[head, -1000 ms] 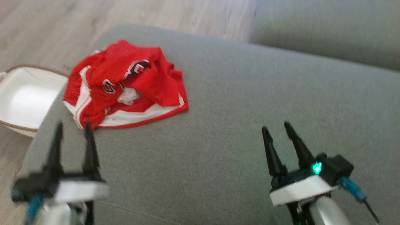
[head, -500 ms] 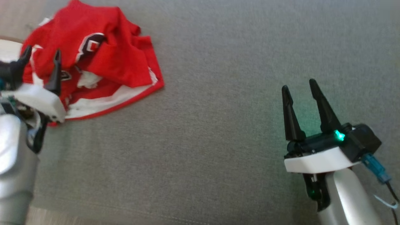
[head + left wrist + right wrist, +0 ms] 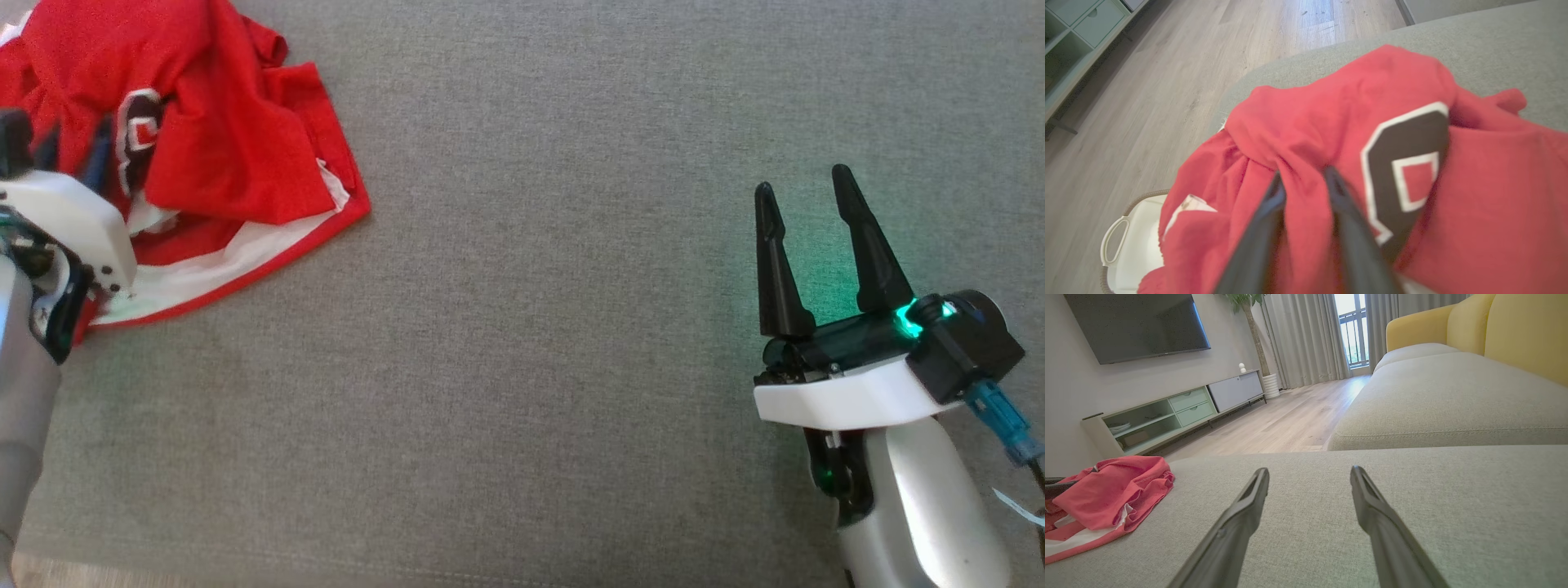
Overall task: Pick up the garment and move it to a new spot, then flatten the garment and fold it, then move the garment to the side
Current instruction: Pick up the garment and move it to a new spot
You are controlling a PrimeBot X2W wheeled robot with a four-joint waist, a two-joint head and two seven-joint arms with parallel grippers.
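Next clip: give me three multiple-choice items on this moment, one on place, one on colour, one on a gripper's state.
1. Where does the garment lie? A in a basket; B on the grey cushion; C on the floor.
2. Its main colour? A blue; B red; C yellow.
3. The right gripper is: A shut on cloth; B shut, empty; C open, empty.
Key: 1 B, grey fabric shows under and around it; 2 B, red with white trim; 3 C, its fingers stand spread with nothing between them.
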